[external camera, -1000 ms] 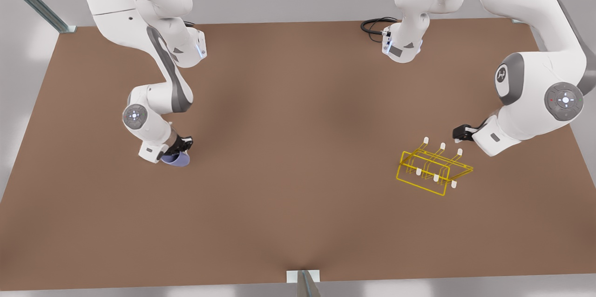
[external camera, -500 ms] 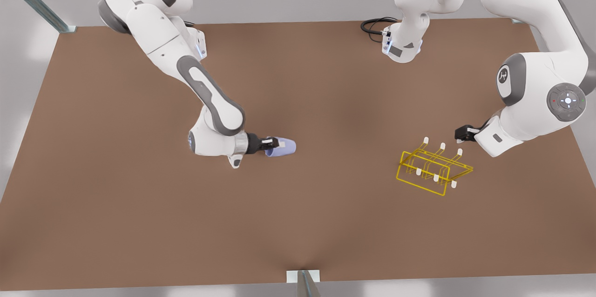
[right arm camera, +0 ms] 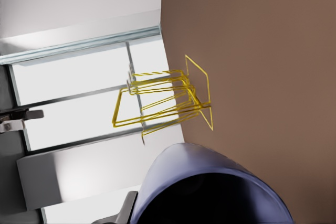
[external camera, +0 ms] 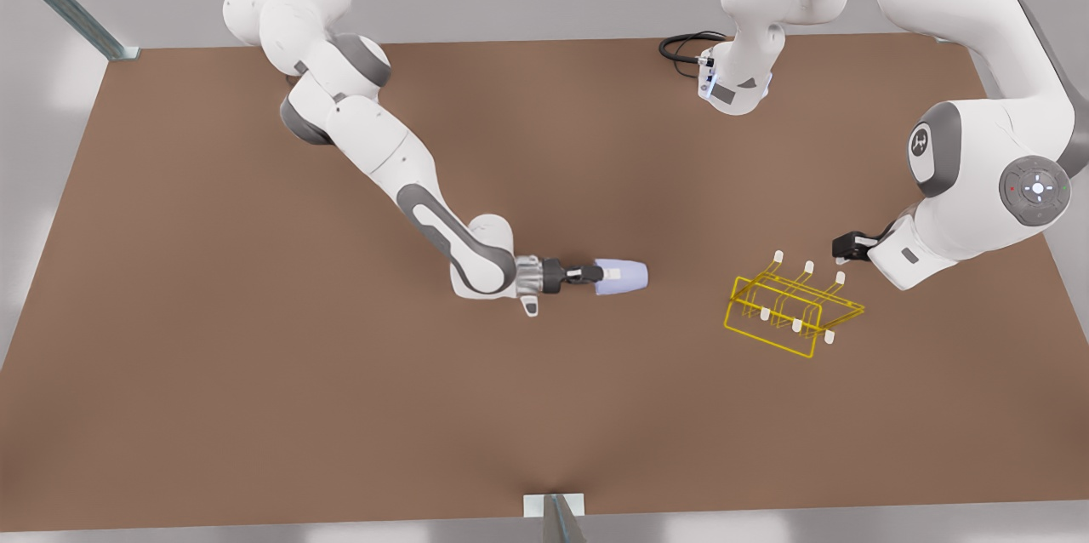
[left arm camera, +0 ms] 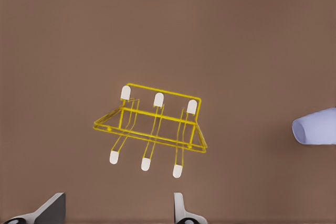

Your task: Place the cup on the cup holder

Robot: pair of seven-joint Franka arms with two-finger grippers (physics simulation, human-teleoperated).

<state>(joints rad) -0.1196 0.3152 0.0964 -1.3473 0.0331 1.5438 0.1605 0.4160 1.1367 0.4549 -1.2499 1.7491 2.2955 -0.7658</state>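
The cup point(external camera: 622, 277) lies sideways above the brown bench point(external camera: 255, 407), gripped at one end by the right gripper point(external camera: 595, 275), whose jaws clamp its rim while its body sticks out toward the front view's right. In the right wrist view the cup's point(right arm camera: 210, 187) dark mouth sits close to the camera. The cup holder point(external camera: 793, 313) stands on the bench well apart from the cup, farther toward the front view's right, prongs up. The left gripper point(external camera: 842, 249) hovers just beside the rack's far corner, jaws spread wide; the left wrist view shows its fingertips point(left arm camera: 178, 205) parted before the rack point(left arm camera: 152, 129).
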